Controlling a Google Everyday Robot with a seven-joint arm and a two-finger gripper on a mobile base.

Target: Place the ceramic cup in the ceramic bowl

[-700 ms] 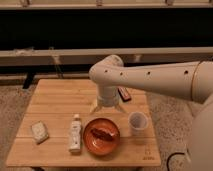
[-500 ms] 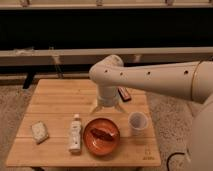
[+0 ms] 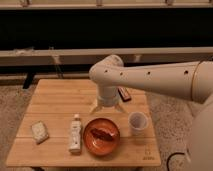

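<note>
The white ceramic cup stands upright on the wooden table at the right, just right of the bowl. The orange-brown ceramic bowl sits near the table's front middle and holds a reddish item. My gripper points down at the table just behind the bowl and left of the cup. Its two fingers are spread apart and hold nothing. The cup stands apart from both the gripper and the bowl.
A white tube with a cap lies left of the bowl. A small pale packet lies at the front left. A dark flat object lies behind the arm. A bench and a dark wall run behind the table.
</note>
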